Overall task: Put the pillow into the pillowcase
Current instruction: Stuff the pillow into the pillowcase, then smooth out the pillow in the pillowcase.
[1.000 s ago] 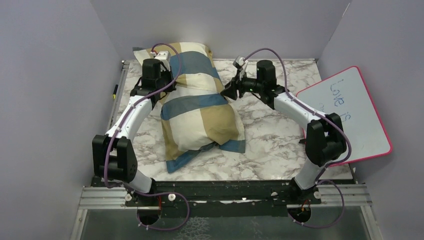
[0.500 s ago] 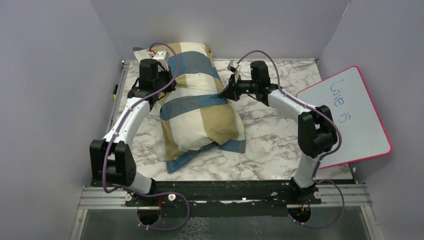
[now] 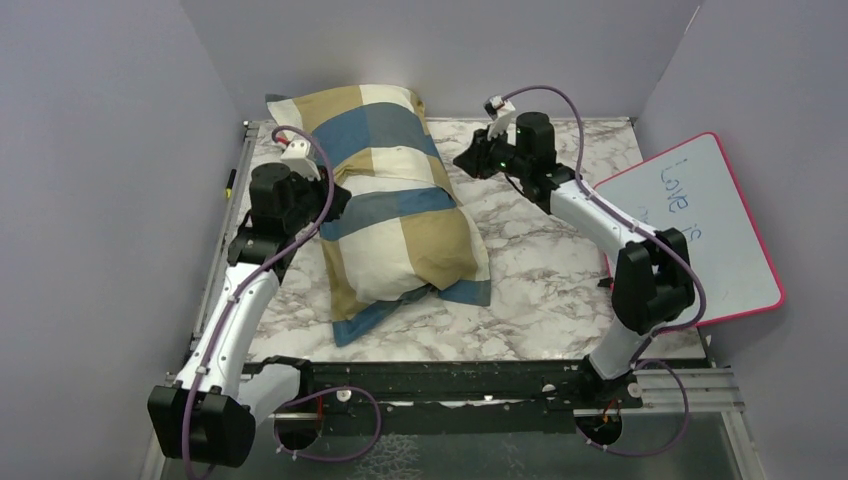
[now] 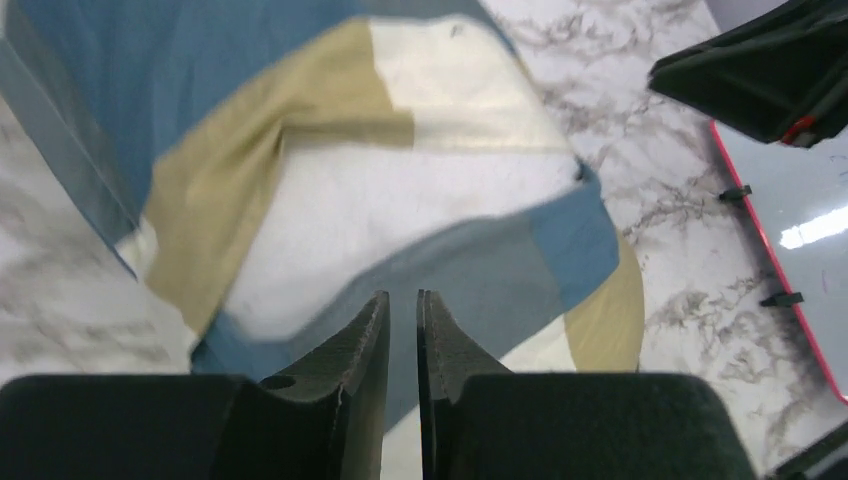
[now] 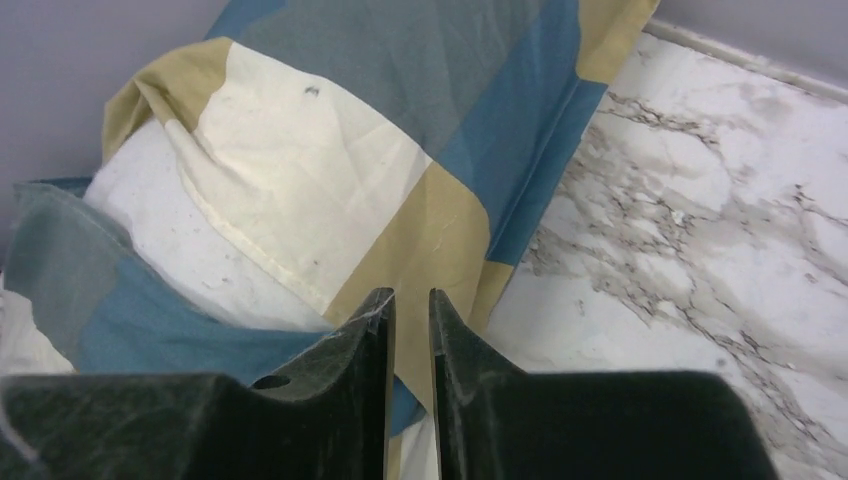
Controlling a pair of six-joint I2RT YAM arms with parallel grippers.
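The pillowcase [image 3: 390,200], in blue, tan and cream blocks, lies plump on the marble table [image 3: 560,270], running from the back wall towards the front. The pillow fills it and is mostly hidden. Plain white speckled fabric [image 5: 190,250] shows under a cream hem in the right wrist view. My left gripper [image 3: 338,203] is at the pillowcase's left flank, its jaws nearly together and empty [image 4: 403,300]. My right gripper [image 3: 462,160] hovers just right of the pillowcase, apart from it, its jaws nearly together and empty [image 5: 410,297].
A pink-rimmed whiteboard [image 3: 700,230] leans at the table's right edge. Grey walls close in the left, back and right. A loose blue flap [image 3: 470,292] of the pillowcase lies flat at its front right. A pen [image 3: 230,181] lies on the left rail.
My left arm has pulled back, its gripper rising and moving a little frontward along the pillowcase's left flank. My right gripper has let go of the pillowcase's right side and moved back and away.
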